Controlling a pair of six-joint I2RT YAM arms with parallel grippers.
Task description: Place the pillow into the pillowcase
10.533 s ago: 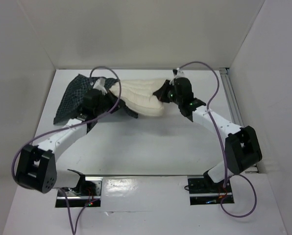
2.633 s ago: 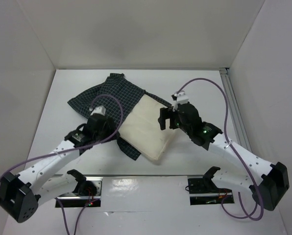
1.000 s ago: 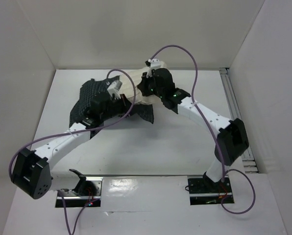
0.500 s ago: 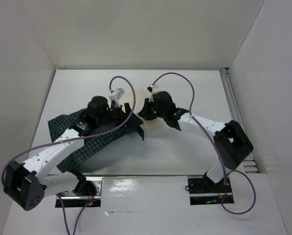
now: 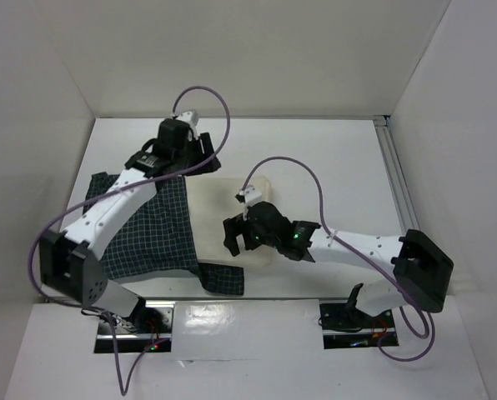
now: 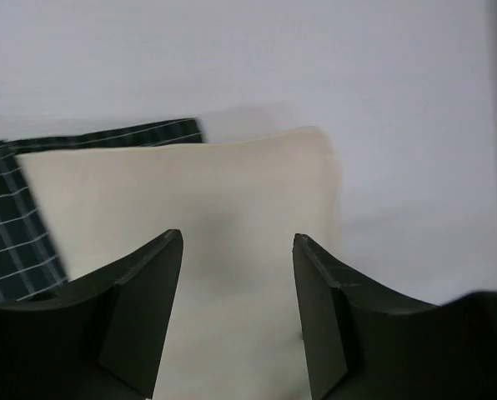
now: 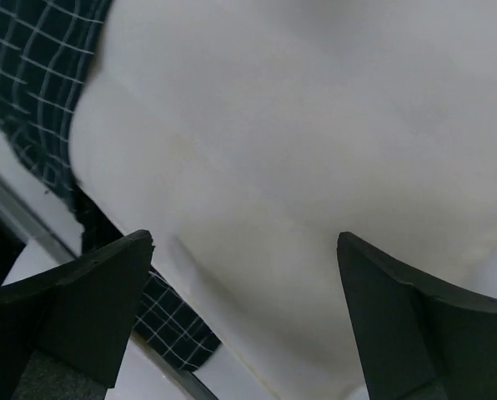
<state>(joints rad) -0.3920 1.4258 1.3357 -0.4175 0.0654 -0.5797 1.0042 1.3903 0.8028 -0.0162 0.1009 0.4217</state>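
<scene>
The table [image 5: 340, 167] carried the pillowcase [image 5: 148, 225] flat at left, with the pillow [image 5: 215, 208] touching its right edge, mostly uncovered. Both tools hung released: left tool [image 6: 238, 242] over the pillow's far corner, right tool [image 7: 244, 242] over its near end. Insertion seemed barely begun; the next move likely calls for gripping the case's opening.

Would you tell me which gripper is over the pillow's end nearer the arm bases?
The right gripper: it is above the pillow's near end, while the left gripper is at its far end.
</scene>
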